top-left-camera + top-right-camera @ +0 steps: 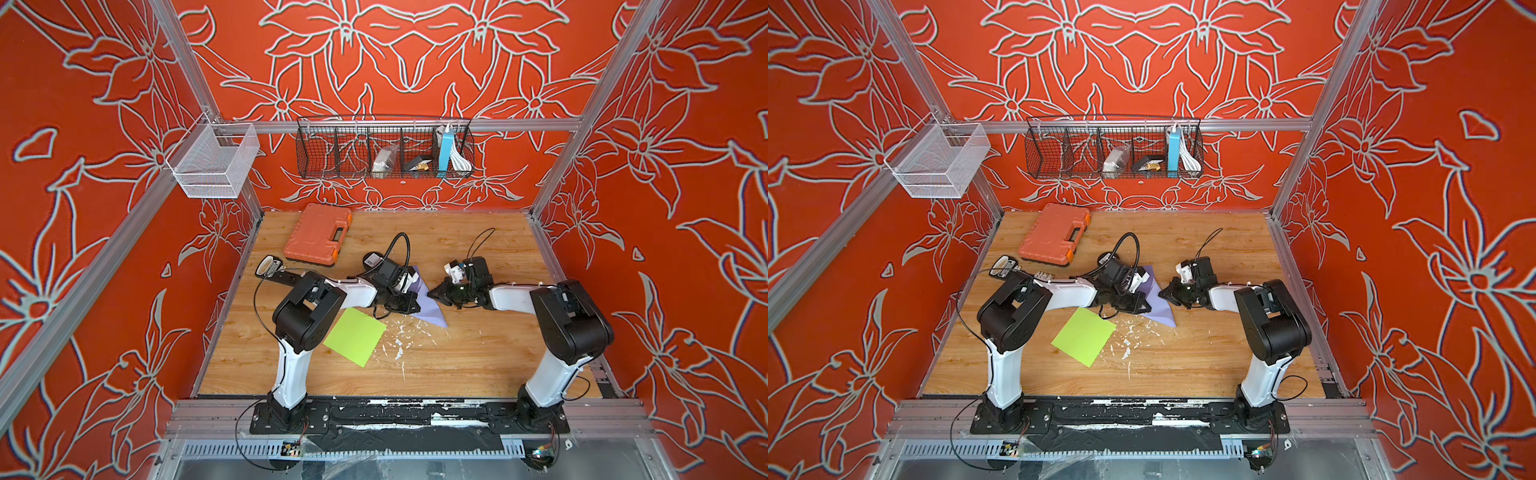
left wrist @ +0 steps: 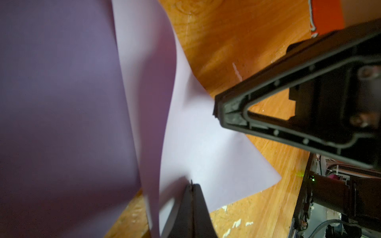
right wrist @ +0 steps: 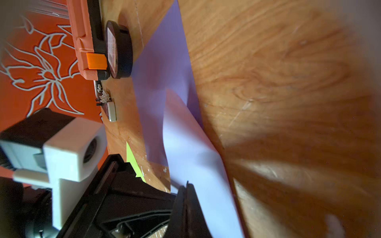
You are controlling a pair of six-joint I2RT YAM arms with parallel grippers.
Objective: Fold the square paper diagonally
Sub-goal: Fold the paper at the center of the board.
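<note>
The square paper (image 1: 428,305) is pale purple and lies mid-table between my two arms, partly doubled over, with one flap curling up off the wood (image 2: 61,103). My left gripper (image 1: 417,306) is shut, its tip resting on the sheet (image 2: 191,185). From the other side my right gripper (image 1: 430,293) is also shut, and its tip meets the raised flap's edge (image 3: 187,185). The left wrist view shows that same right gripper (image 2: 216,111) touching the paper's border. I see no paper clamped between either pair of jaws. A second square paper (image 1: 355,336), lime green, lies flat beside my left arm.
An orange tool case (image 1: 318,235) sits at the back left, with a round black tape measure (image 1: 372,259) and a black strip device (image 1: 270,266) near it. White flecks (image 1: 399,340) mark the wood. A black wire basket (image 1: 384,147) and a white mesh basket (image 1: 214,160) hang above.
</note>
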